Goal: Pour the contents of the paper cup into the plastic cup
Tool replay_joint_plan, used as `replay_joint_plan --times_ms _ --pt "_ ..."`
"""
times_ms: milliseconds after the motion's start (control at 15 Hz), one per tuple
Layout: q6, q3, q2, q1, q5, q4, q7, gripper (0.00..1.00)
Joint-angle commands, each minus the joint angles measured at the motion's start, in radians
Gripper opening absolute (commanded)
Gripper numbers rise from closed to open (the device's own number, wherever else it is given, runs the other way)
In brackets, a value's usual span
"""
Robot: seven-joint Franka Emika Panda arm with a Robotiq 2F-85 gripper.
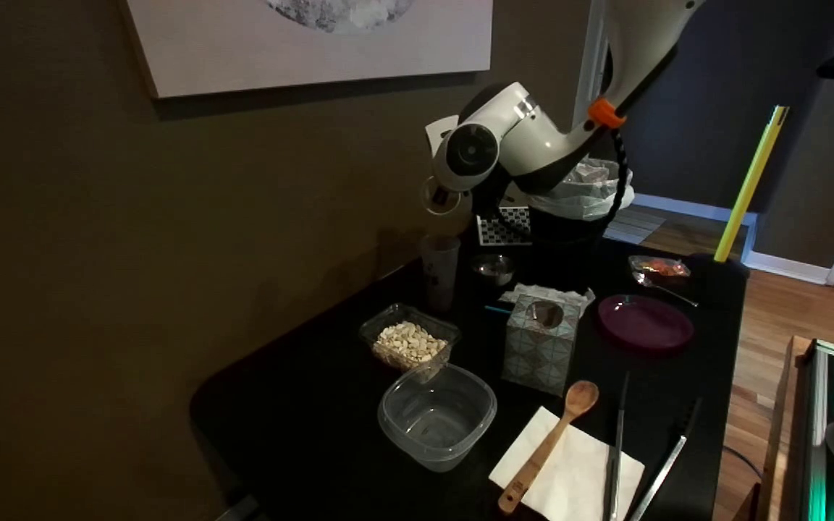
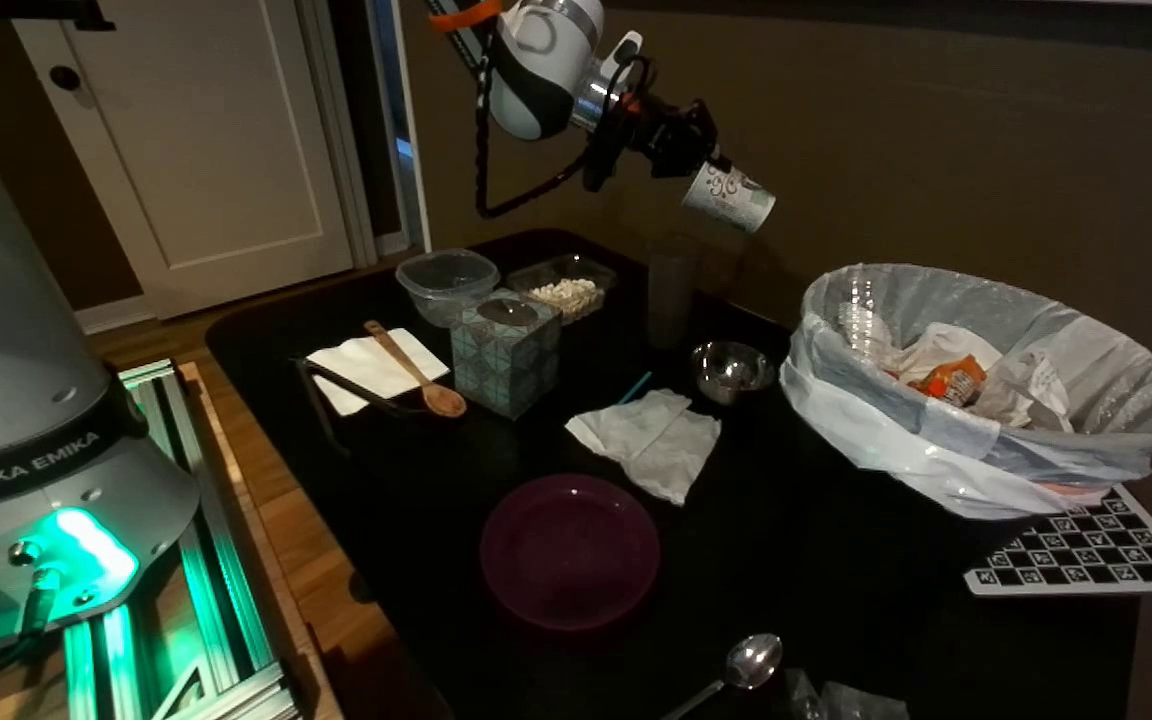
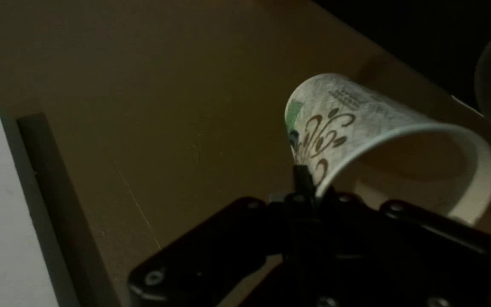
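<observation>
Where the pincer (image 3: pixel 315 189) grips — the paper cup (image 3: pixel 365 117) shows.

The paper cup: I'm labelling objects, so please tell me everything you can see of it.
The paper cup looks papery, tapered and off-white, with brown swirls, a green patch near the base, small print too blurred to read, and a pale rim. It is tipped roughly sideways in the air, higher than the plastic cup. The fingers pinch its wall at the rim; nothing else is seen touching it. Its inside is dim; contents can't be told.
</observation>
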Motion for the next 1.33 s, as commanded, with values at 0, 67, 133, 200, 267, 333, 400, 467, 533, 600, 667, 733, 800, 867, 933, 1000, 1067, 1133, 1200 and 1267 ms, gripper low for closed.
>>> replay_joint_plan --times_ms 0,67,133,200,267,333,400,467,533,600,667,733,800,867,933,1000,1067,1133,1200,1267 --pt "-0.044 0.031 0.002 -0.026 -0.062 -0.012 0.041 0.01" --pt "-0.048 0.035 -0.003 -0.028 -0.068 -0.018 0.042 0.01" --pt "-0.059 0.036 -0.005 -0.026 -0.086 -0.024 0.05 0.01" --pt "-0.065 0.04 -0.005 -0.029 -0.092 -0.026 0.054 0.01" --pt "-0.073 0.042 -0.004 -0.029 -0.1 -0.029 0.059 0.01" --pt "-0.082 0.045 -0.005 -0.03 -0.108 -0.031 0.062 0.01" --pt "-0.088 0.048 -0.005 -0.031 -0.116 -0.034 0.064 0.01" --pt "-0.095 0.051 -0.006 -0.031 -0.124 -0.037 0.067 0.01" --pt "-0.105 0.054 -0.007 -0.031 -0.131 -0.04 0.069 0.01" --pt "-0.113 0.057 -0.007 -0.031 -0.138 -0.042 0.072 0.01" --pt "-0.119 0.06 -0.007 -0.032 -0.142 -0.044 0.074 0.01" --pt "-0.124 0.063 -0.008 -0.032 -0.147 -0.047 0.075 0.01" --pt "-0.128 0.065 -0.009 -0.034 -0.151 -0.051 0.078 0.01" --pt "-0.132 0.067 -0.009 -0.035 -0.152 -0.053 0.077 0.01" --pt "-0.139 0.069 -0.009 -0.036 -0.154 -0.056 0.079 0.01" --pt "-0.143 0.07 -0.009 -0.036 -0.155 -0.057 0.08 0.01" --pt "-0.148 0.072 -0.01 -0.036 -0.157 -0.059 0.081 0.01" --pt "-0.152 0.072 -0.01 -0.036 -0.161 -0.059 0.083 0.01" --pt "-0.156 0.073 -0.01 -0.036 -0.165 -0.059 0.085 0.01" --pt "-0.16 0.073 -0.011 -0.036 -0.171 -0.059 0.088 0.01"
